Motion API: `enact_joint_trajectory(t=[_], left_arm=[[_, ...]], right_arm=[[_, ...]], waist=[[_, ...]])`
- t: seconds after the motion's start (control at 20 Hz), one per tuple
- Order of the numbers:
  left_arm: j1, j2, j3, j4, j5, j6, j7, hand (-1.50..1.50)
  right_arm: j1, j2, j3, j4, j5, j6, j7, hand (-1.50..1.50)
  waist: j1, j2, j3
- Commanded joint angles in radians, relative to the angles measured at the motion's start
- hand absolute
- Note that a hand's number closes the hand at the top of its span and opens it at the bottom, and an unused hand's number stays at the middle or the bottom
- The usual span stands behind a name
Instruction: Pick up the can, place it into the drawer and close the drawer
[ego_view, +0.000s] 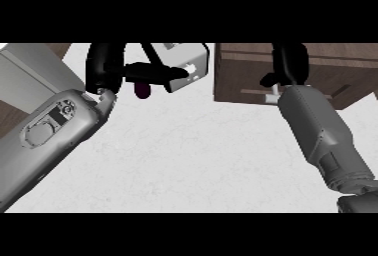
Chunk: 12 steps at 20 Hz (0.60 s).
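Head view, left hand (107, 64) clamped on can (143, 90) (mostly hidden), grey box (189, 60) beside, right hand (289, 61) over drawer (242, 70), state unclear.

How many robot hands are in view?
2. The left hand is at the upper left, by a white box; the right hand is at the upper right, over the wooden drawer unit.

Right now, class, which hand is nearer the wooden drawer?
Right. The right hand lies over the wooden drawer; the left hand is away to its left.
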Motion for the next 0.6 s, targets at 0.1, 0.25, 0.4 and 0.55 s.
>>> enact_joint_trajectory(t=[0.1,0.25,0.4,0.55], left_arm=[[0.061,0.029,0.025,-0.046,-0.006,-0.019,-0.018,-1.50],[0.074,0.045,0.033,-0.075,-0.005,-0.031,-0.006,-1.50],[0.092,0.041,0.022,-0.102,-0.019,-0.017,-0.012,-1.50],[0.133,0.015,0.007,-0.095,-0.028,0.003,-0.025,-1.50]], right_arm=[[-0.109,-0.008,-0.035,0.065,-0.022,-0.002,-0.001,-1.50],[-0.139,-0.038,-0.066,0.079,-0.069,0.080,-0.085,-1.50],[-0.135,0.024,-0.123,0.051,-0.140,0.037,-0.128,-1.50],[-0.123,0.045,-0.189,0.038,-0.223,0.048,-0.213,-1.50]], waist=[[0.025,0.013,0.001],[0.020,0.009,0.002],[0.035,0.011,0.004],[0.031,0.017,0.005]])
